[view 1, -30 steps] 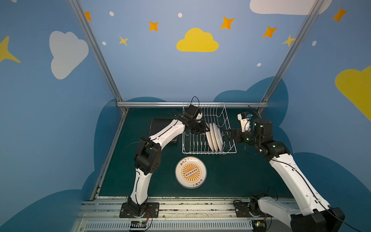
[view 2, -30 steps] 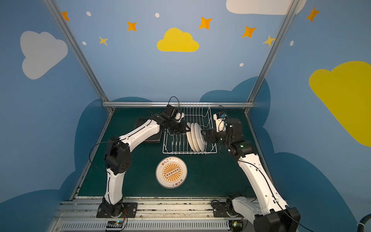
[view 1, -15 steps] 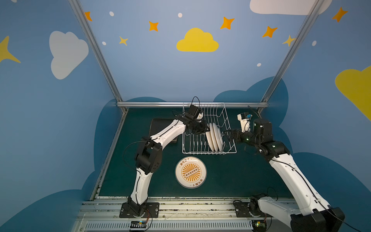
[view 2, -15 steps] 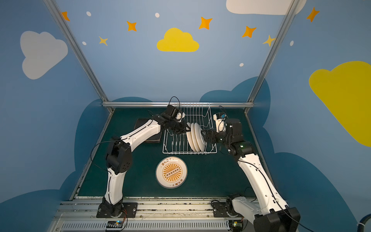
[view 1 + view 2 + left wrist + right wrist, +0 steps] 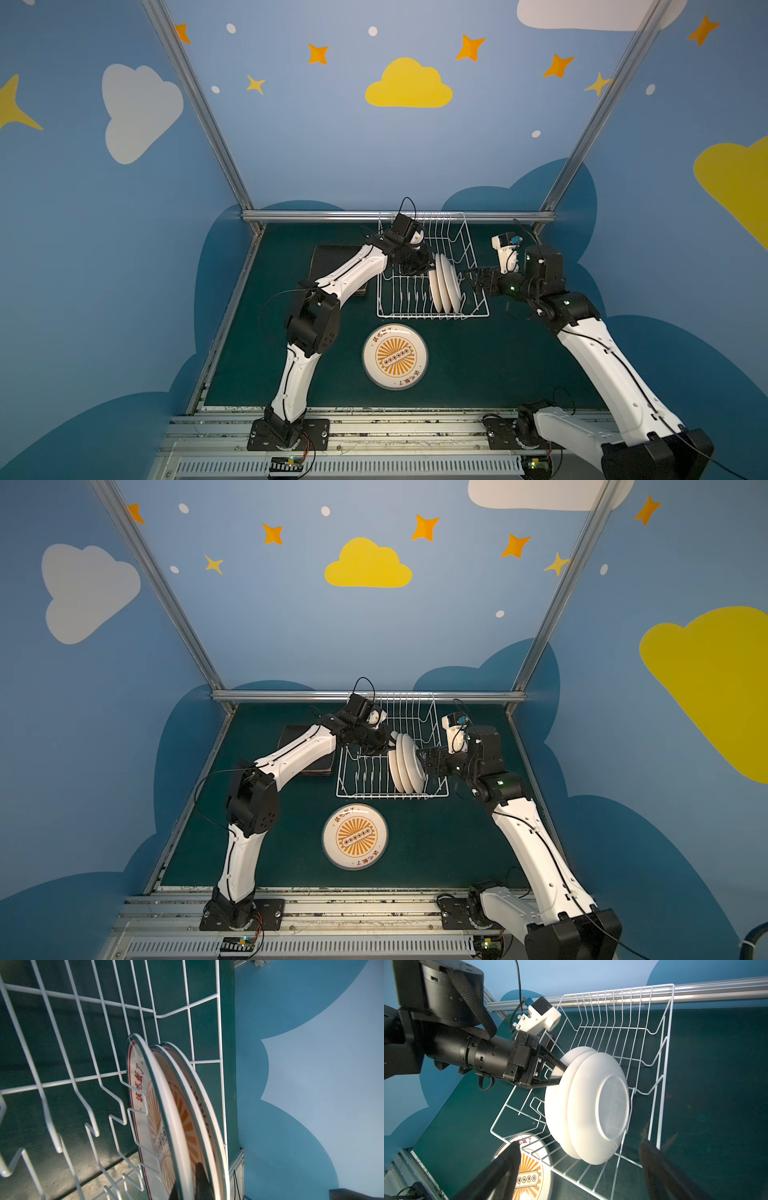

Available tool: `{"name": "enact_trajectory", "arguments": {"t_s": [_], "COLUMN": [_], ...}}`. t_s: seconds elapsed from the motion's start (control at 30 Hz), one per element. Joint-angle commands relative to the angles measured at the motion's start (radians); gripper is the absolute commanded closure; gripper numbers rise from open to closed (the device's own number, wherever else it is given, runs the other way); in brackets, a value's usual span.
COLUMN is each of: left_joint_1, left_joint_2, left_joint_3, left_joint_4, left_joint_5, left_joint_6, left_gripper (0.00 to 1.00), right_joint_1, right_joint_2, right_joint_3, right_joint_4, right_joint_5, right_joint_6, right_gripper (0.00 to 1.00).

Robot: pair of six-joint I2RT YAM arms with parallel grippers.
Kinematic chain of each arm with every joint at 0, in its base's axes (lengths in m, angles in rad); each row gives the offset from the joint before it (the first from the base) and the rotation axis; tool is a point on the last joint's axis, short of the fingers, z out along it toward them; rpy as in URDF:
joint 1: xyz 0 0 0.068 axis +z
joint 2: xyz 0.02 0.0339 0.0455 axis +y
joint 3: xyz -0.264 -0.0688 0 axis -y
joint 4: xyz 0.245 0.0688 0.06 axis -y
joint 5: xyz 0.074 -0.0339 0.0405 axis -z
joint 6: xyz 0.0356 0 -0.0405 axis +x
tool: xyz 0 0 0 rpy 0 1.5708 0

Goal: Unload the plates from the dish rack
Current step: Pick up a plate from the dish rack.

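plate [image 5: 553, 1113] upright in rack [image 5: 405, 297] pinched at rim by l gripper [image 5: 561, 1075]; r gripper [image 5: 468, 277] wide open nearby.

**Where the four cameras sit**

Both top views hang high over the robot's base, well back from the dish rack [image 5: 399, 297] [image 5: 361, 777]. They face down and forward, far enough off to hold the whole green table [image 5: 498, 365]. The left wrist camera sits very near the rack, looking across it along the printed faces of the standing plates [image 5: 178, 1126] to the blue wall [image 5: 311, 1084] beyond. The right wrist camera looks from the rack's opposite side, close, at those plates' white backs and the flat plate [image 5: 529, 1167] just in front of the rack. All four views share the rack and its standing plates.
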Motion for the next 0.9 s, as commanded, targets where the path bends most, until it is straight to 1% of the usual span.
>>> {"name": "enact_trajectory", "arguments": {"t_s": [0.0,0.6,0.87], "left_joint_1": [0.031,0.042,0.042], "left_joint_2": [0.043,0.093,0.087], "left_joint_3": [0.016,0.107,0.172], "left_joint_4": [-0.029,-0.018,-0.053], "left_joint_5": [-0.074,-0.099,-0.054], "left_joint_6": [0.059,0.047,0.060], "left_gripper": [0.97,0.97,0.97], "right_joint_1": [-0.004,-0.006,-0.006], "right_joint_2": [-0.024,-0.035,-0.041], "right_joint_3": [-0.015,-0.030,-0.028], "right_joint_4": [0.015,0.029,0.026], "right_joint_5": [0.012,0.019,0.023], "right_joint_6": [-0.012,-0.014,-0.014], "right_gripper": [0.11,0.11,0.11]}}
